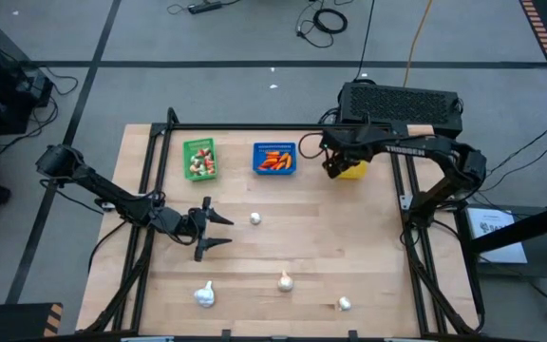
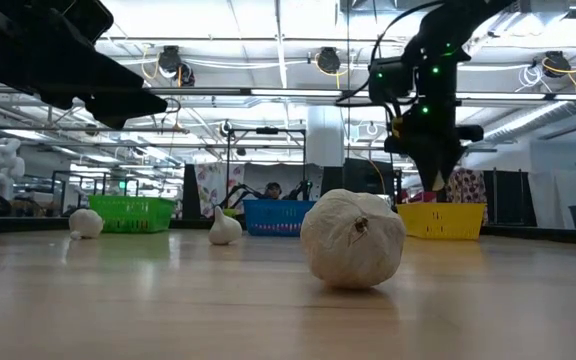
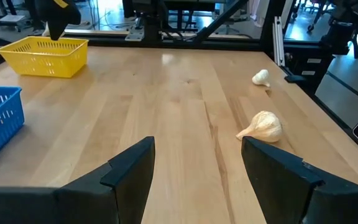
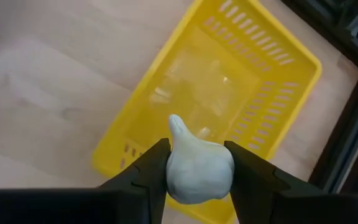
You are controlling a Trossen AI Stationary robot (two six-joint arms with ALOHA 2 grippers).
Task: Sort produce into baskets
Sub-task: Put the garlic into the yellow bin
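My right gripper (image 4: 196,171) hangs over the yellow basket (image 4: 272,74) at the table's far right, shut on a white garlic bulb (image 4: 194,163). The basket looks empty. The green basket (image 1: 200,159) holds mixed bits and the blue basket (image 1: 274,158) holds red and orange pieces; both stand along the far edge. Several more garlic bulbs lie on the table, among them one at mid table (image 1: 254,218) and one near the front (image 1: 286,281). My left gripper (image 1: 218,228) hovers open left of centre, nothing between its fingers. My right gripper pinches the garlic bulb's round body (image 4: 174,177) between its two fingers, one on each side. The fingers come from above, pointing steeply down. The bulb is lifted clear above the yellow basket's near end, its pointed tip (image 4: 175,122) sticking out past the fingers.
A large black box (image 1: 402,103) stands beyond the far right corner. Black frame rails run along the table's left, right and far edges. The low view has one big garlic bulb (image 2: 353,238) close to the camera. Bare wood lies between the baskets and the loose bulbs.
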